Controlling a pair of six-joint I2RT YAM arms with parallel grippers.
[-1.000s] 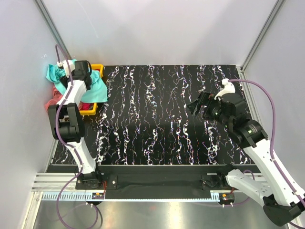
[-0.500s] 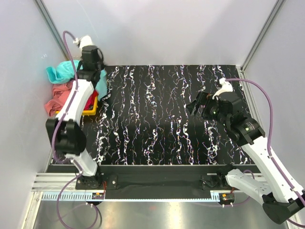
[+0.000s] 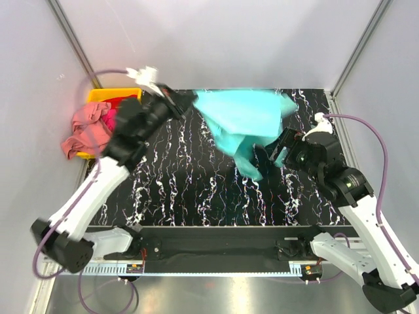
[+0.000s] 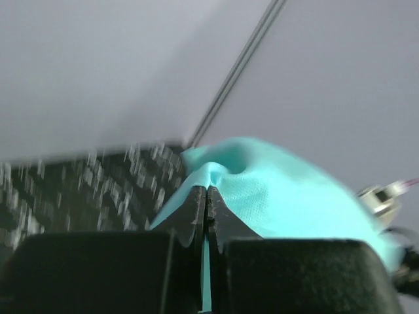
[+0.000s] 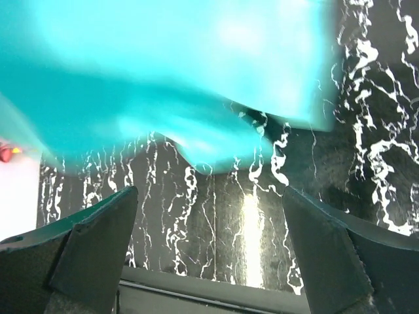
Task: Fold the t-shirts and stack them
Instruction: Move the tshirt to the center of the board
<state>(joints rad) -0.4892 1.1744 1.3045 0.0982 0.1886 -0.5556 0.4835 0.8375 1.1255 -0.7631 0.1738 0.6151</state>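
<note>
1. Teal shirt (image 3: pixel 245 116): lifted off the table (image 3: pixel 177 190), spread in the air over its far middle and right. 1 edge is held at the left; the lower part hangs toward the right gripper. The right-wrist view shows it as a blurred sheet (image 5: pixel 170 72) across the top, above the table (image 5: pixel 366 131).
2. Left gripper (image 3: pixel 186 101): reaches over the table's far edge from the left. In its wrist view it (image 4: pixel 207 196) has its 2 fingers pressed together on a fold of the teal shirt (image 4: pixel 275 190), with no gap showing between them.
3. Right gripper (image 3: pixel 268 157): right of centre, just beside the shirt's hanging part. In its wrist view it (image 5: pixel 208 196) has its 2 fingers (image 5: pixel 91 242) spread wide with only table between them, holding nothing.
4. Bin (image 3: pixel 98 96): yellow, at the far left corner.
5. Pink shirt (image 3: pixel 85 131): bunched, draped over the bin's left side.
6. Magenta shirt (image 3: pixel 112 120): in the bin, touching the pink shirt.
7. Red shirt (image 3: pixel 123 103): a small patch in the bin's far end; its shape cannot be made out.
</note>
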